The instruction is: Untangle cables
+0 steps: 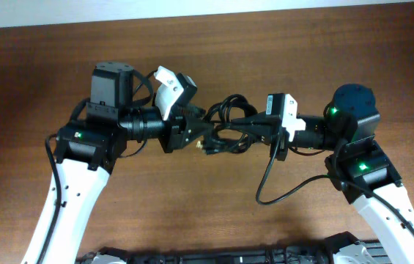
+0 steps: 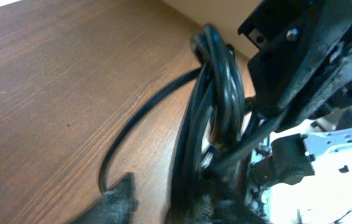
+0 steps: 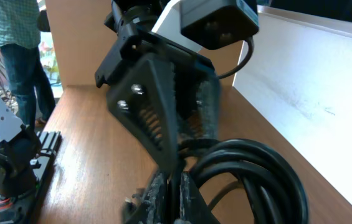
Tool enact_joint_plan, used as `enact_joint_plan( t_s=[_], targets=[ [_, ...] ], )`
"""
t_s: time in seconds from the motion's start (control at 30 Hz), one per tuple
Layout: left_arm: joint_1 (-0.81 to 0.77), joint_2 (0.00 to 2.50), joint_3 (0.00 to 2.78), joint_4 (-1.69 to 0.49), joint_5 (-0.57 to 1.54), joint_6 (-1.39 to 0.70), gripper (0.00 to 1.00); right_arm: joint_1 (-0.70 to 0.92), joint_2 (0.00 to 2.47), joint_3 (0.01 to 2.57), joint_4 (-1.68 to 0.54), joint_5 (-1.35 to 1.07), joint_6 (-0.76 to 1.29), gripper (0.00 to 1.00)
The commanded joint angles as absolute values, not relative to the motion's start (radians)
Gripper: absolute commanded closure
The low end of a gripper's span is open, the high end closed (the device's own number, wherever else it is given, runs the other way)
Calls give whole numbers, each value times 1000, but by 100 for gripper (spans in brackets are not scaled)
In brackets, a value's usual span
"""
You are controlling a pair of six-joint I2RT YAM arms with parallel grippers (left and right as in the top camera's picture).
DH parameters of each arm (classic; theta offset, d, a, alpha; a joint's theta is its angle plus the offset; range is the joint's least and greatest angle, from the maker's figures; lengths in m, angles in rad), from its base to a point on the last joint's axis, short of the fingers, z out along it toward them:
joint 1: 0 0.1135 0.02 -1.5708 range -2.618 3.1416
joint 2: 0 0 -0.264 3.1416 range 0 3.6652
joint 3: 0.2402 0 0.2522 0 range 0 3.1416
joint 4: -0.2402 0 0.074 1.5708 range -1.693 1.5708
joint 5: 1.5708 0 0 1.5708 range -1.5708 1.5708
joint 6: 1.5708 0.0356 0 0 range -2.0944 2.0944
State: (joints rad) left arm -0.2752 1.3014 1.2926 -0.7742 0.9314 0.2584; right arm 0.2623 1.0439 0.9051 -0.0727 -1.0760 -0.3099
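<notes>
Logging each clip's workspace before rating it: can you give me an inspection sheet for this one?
Surface: brown wood-grain table.
Job's things: cables, black, bunched in a tangle mid-table between the two arms.
Clutter: nothing seen.
Grippers: left gripper is closing its jaws on the cables; right gripper is at the bundle, grip unclear.
Cables: the right arm's own wire hangs in a loose loop over the table.
Surroundings: person standing beyond the table; white panel along one edge.
</notes>
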Motion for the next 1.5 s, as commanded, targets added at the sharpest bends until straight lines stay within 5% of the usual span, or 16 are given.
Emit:
enact_joint_plan(
  t_s=[0.0,0.4,0.43,0.57,0.6,0.67,1.0,1.3,1.47],
  targets=[
    [-270,1294,1314,-768,952,267,100,260,1027,928,-63,-1119,-294,96],
    [-270,1294,1314,-765,970,266,100,260,1027,928,-63,-1119,-274,96],
    [-270,1294,1314,-764,970,266,92,260,1027,928,-63,-1119,-274,96],
    [-270,1294,1314,-762,970,267,21,260,1027,928,-62,-1119,-275,96],
    [-270,1294,1314,-762,970,267,11,260,1027,928,-62,-1119,-275,96],
    [-270,1294,1314,-760,970,267,9,260,1027,928,-62,-1123,-276,96],
    [-270,1294,1314,-752,1037,267,28,261,1027,928,6,-1172,-275,96],
    [-270,1294,1314,-734,1110,267,95,262,1027,928,16,-1176,-274,96],
    [-270,1294,1314,-733,1111,267,100,261,1027,928,15,-1175,-270,96]
  ],
)
